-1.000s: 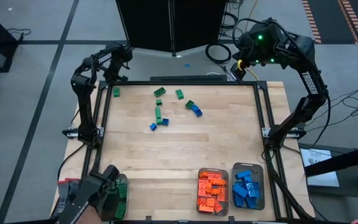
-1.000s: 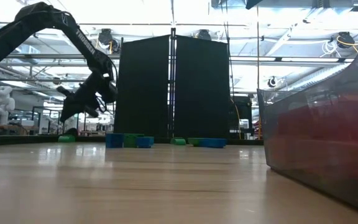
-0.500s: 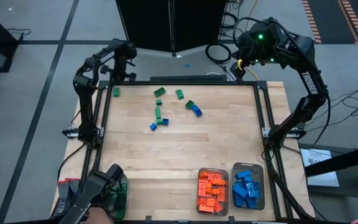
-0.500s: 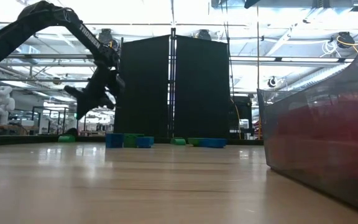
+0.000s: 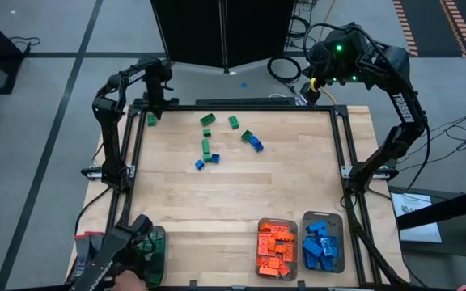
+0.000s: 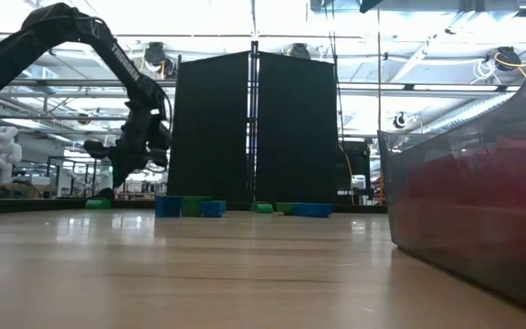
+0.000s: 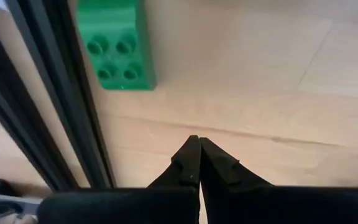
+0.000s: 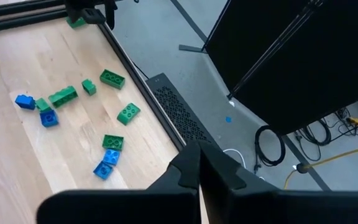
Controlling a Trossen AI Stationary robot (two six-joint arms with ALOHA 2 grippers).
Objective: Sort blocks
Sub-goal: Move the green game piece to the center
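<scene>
Wooden tabletop (image 5: pixel 233 202), black frame rail around it, and all the action is in the far left corner: the left gripper (image 7: pixel 199 155) has its fingers pressed together, empty, and it has swung back and dropped from where it hung half a second ago, so it now hovers right next to the lone green block (image 7: pixel 114 43) lying flat just beside the frame rail (image 7: pixel 73 106). That looks like the approach to a pick, though the fingers will have to open first, and the rail so close leaves little room on that side. Out from there, the remaining loose blocks (image 5: pixel 217 141), green and blue, sit scattered in the far middle of the table, unmoved over the last second. The right gripper (image 8: pixel 199 162), clenched on nothing, waits high beyond the far right corner. Now the containers: along the near edge, the orange tray (image 5: pixel 275 250) is packed with orange blocks, the blue tray (image 5: pixel 323 246) just to its right holds blue ones, and a tray (image 5: pixel 154 255) at the near left corner, holding green pieces, has a person's hand (image 5: pixel 124 250) on it and has shifted slightly. Sorting looks mostly done, with the greens and a few blues left.
</scene>
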